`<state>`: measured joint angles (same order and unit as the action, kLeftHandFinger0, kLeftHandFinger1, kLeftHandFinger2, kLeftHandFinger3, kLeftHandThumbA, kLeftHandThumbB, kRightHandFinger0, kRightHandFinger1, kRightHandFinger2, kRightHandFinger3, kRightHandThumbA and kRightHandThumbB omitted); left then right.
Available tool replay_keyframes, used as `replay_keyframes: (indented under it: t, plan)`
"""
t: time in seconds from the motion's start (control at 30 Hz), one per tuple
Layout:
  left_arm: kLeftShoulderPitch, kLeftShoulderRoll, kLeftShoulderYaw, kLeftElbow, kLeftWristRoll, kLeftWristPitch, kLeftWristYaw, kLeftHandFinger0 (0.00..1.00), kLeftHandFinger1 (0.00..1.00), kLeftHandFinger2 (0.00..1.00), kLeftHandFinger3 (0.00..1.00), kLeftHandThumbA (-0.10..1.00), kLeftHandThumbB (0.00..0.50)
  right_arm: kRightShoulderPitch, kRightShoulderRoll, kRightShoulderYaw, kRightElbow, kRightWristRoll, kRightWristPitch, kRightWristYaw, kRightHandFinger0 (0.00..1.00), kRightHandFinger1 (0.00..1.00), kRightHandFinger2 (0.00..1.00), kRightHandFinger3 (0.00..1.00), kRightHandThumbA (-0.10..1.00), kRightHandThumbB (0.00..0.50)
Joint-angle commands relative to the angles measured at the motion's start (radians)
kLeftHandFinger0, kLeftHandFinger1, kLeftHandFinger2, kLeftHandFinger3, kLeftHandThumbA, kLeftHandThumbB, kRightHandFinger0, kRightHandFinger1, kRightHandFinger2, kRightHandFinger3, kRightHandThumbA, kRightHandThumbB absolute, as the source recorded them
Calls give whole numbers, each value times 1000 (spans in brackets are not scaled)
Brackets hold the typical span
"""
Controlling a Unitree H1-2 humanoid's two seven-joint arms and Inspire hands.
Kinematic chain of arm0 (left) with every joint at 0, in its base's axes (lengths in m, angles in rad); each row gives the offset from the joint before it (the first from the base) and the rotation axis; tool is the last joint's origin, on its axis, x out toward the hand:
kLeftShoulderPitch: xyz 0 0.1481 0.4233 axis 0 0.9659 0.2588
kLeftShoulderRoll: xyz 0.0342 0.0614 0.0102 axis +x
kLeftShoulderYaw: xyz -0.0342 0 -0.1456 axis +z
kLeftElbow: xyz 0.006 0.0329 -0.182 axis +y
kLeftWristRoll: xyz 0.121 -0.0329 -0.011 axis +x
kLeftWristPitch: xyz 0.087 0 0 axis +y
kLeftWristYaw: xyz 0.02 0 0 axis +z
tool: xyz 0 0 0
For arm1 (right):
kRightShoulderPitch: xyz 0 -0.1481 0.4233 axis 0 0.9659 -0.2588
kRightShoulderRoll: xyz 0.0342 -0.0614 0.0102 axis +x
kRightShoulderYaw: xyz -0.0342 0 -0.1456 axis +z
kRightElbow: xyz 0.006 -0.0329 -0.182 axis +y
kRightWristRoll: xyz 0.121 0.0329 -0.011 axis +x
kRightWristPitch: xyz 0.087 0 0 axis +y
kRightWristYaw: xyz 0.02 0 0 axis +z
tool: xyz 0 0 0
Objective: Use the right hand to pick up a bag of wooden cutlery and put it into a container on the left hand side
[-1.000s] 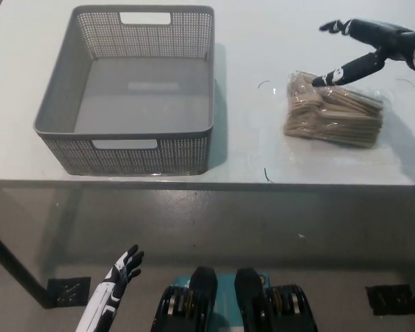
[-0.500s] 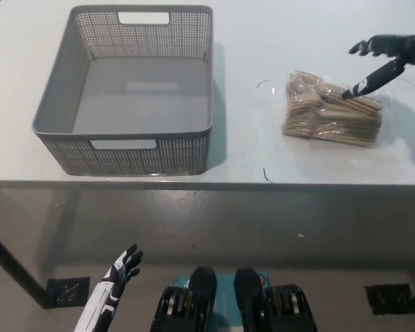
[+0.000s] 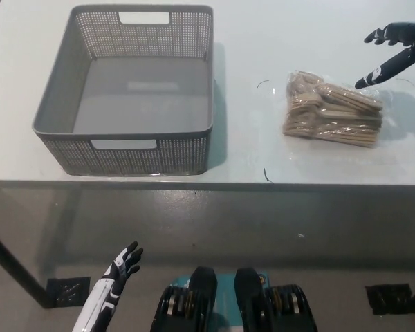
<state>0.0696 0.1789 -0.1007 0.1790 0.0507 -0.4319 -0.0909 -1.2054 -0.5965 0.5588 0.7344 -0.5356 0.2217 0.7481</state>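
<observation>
Head view: right hand (image 3: 395, 50) fingers spread, empty, beside cutlery bag (image 3: 333, 108) — left hand (image 3: 114, 282) released, low.

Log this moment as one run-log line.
right hand open, beyond bag of wooden cutlery, not touching | bag on table | grey basket empty | left hand open, resting low

We seem to be in a lab or test room rather than a home. We see a plain white surface (image 3: 318, 166) with only a grey basket (image 3: 128, 90) and one bag of cutlery (image 3: 332, 111) on it, set out as for a trial. Below is bare grey floor (image 3: 228, 228) with black leg plates (image 3: 68, 290), though the room beyond is out of view.
</observation>
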Motion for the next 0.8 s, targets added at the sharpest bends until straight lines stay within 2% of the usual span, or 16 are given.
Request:
replay_keyframes:
  t: [0.0,0.27,0.43,0.77]
  plan:
    - [-12,20,1,-13,-6,-38,-13,1000,1000,1000,1000,1000,326,-51,-34,-25,-25,-8,-21,13,1000,1000,1000,1000,907,500]
    - [-15,23,1,-13,-6,-38,-14,1000,1000,1000,1000,1000,309,-47,-18,-12,-33,-22,-12,20,1000,1000,1000,1000,916,500]
    - [-18,26,-1,-10,-5,-38,-20,1000,1000,1000,1000,1000,306,-44,12,-17,-36,-12,3,30,1000,1000,1000,1000,865,500]
    - [-26,26,-2,-8,-9,-38,-22,1000,1000,1000,1000,1000,296,-56,76,33,37,-49,-35,20,1000,1000,1000,1000,907,500]
